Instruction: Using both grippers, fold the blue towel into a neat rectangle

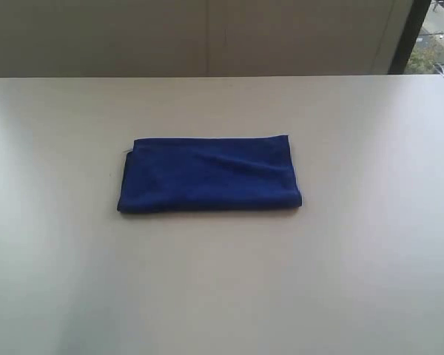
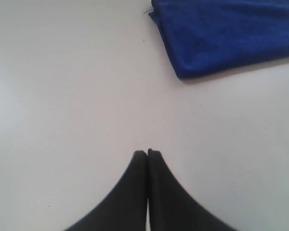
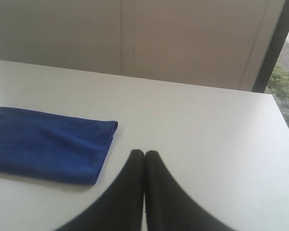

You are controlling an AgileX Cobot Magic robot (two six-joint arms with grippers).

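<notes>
While the left claw [image 2: 147, 153] and right claw [image 3: 144, 153] are pressed together, the blue towel [image 1: 209, 175] lies apart at their one and ten o'clock respectively.

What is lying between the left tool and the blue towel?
Only bare white table. The left wrist view shows the closed left tool and the blue towel apart.

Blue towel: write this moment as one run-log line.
blue towel: folded, on table | left hand: shut, off towel | right hand: shut, off towel
</notes>
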